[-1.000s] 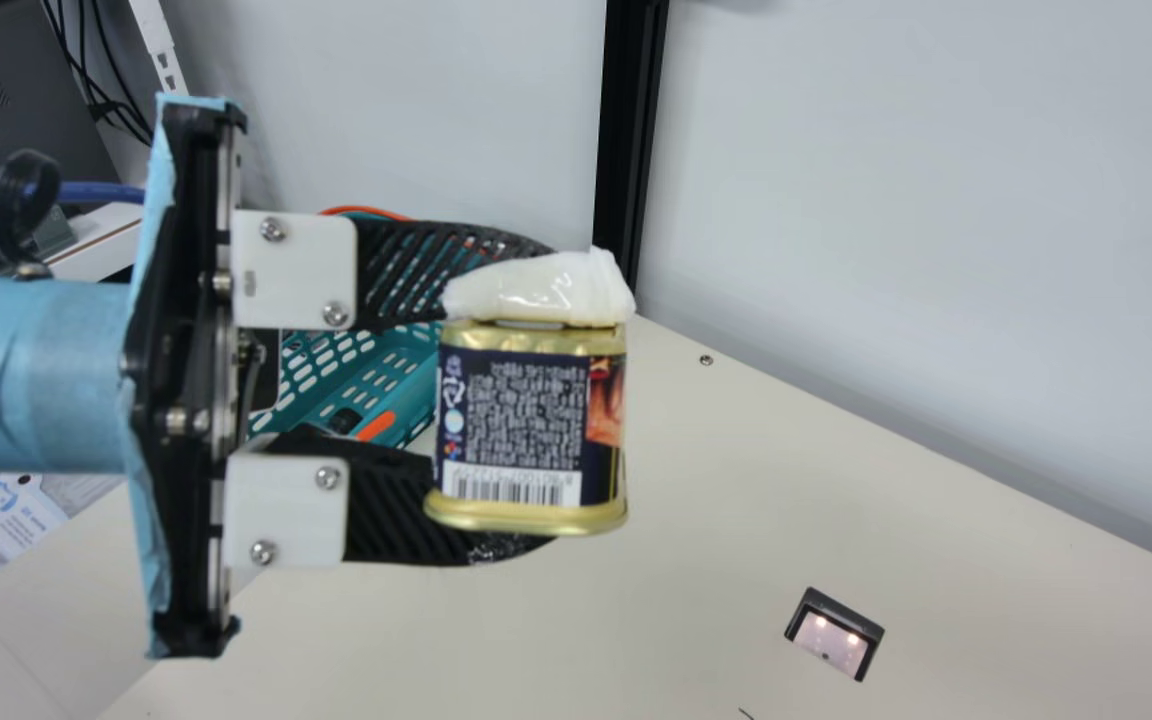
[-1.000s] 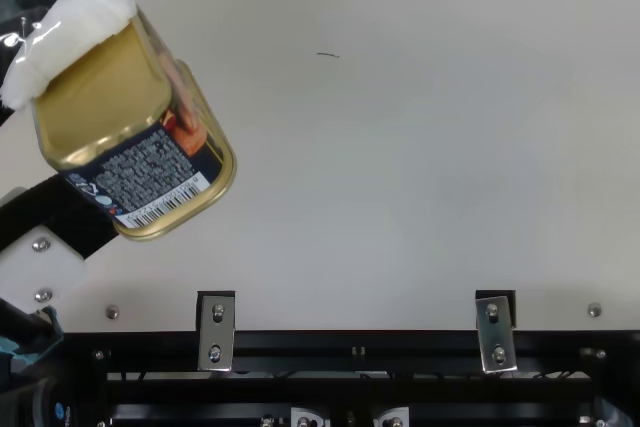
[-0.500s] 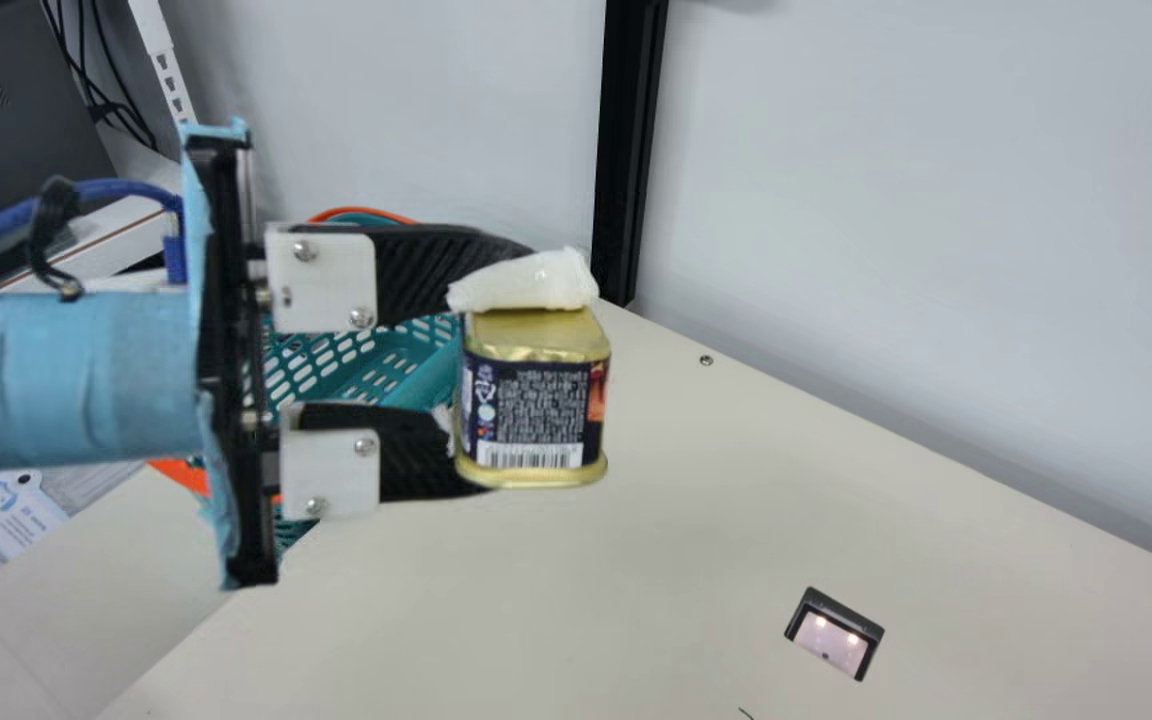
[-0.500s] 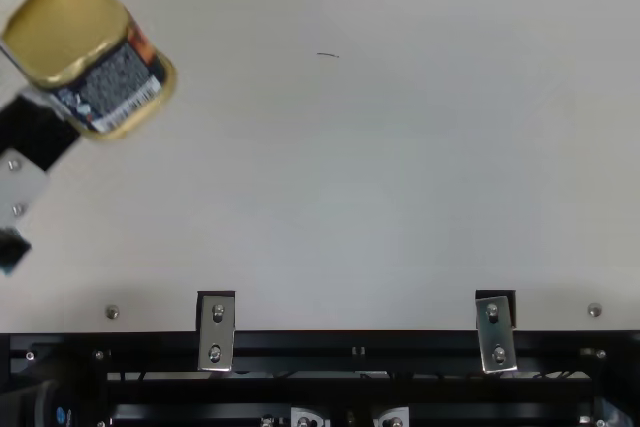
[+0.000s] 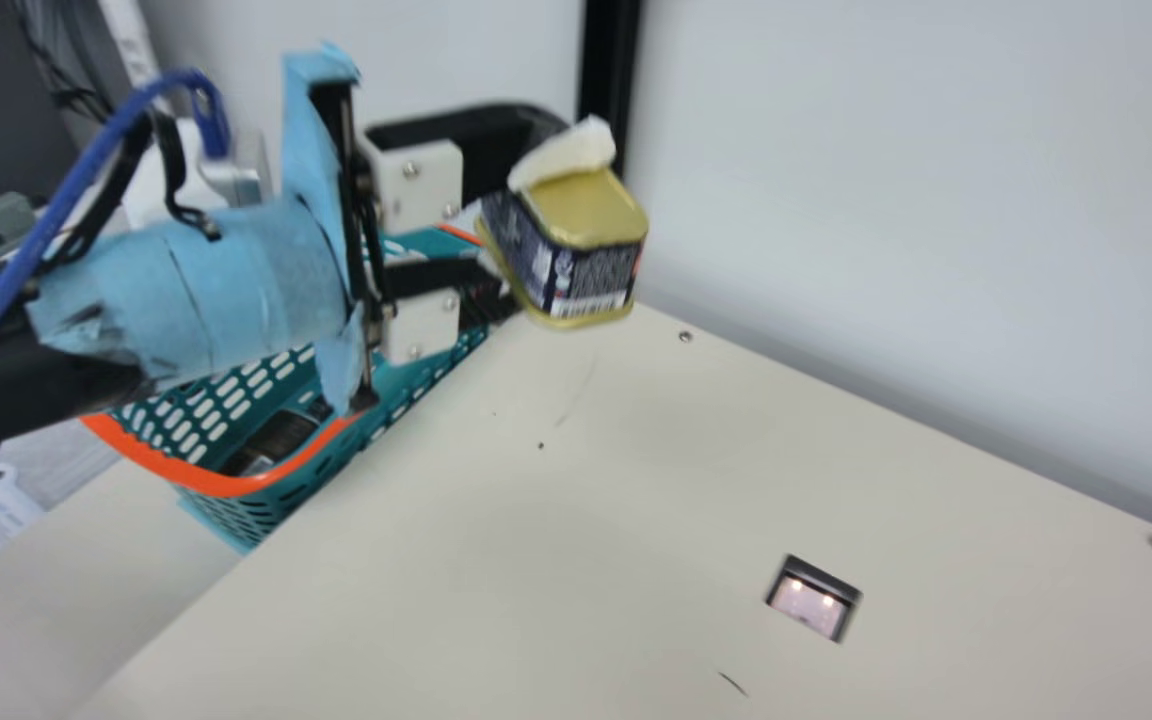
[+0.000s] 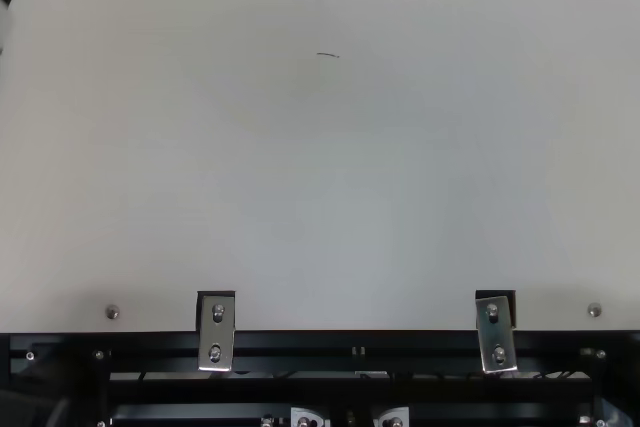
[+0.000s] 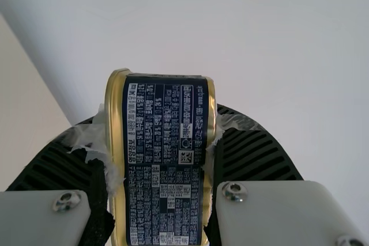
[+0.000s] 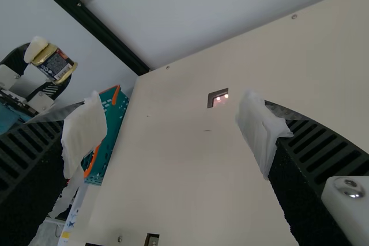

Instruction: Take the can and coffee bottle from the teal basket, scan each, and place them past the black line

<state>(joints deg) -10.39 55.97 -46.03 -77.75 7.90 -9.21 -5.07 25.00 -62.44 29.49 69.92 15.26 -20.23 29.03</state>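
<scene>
Main view: the left gripper (image 5: 536,215) held the can (image 5: 586,215) aloft at its fingertips, at 3 o'clock from its mount. The grip ran lid to base, judged to leave the printed sides free for the scanner (image 5: 814,600), at 5 o'clock. At 8 o'clock, the teal basket (image 5: 226,487) contained what was probably the coffee bottle (image 5: 281,440).

Top view: the can's edge lay towards 11 o'clock.

Left wrist view: padded fingers pinched the can between them.

Right wrist view: the right gripper (image 8: 173,133) stood wide, unladen, judged in reserve.

It's bright here. Two little lights (image 5: 797,584) shine in the scanner (image 5: 814,602); the main view's can (image 5: 591,215) looks blurry.
</scene>
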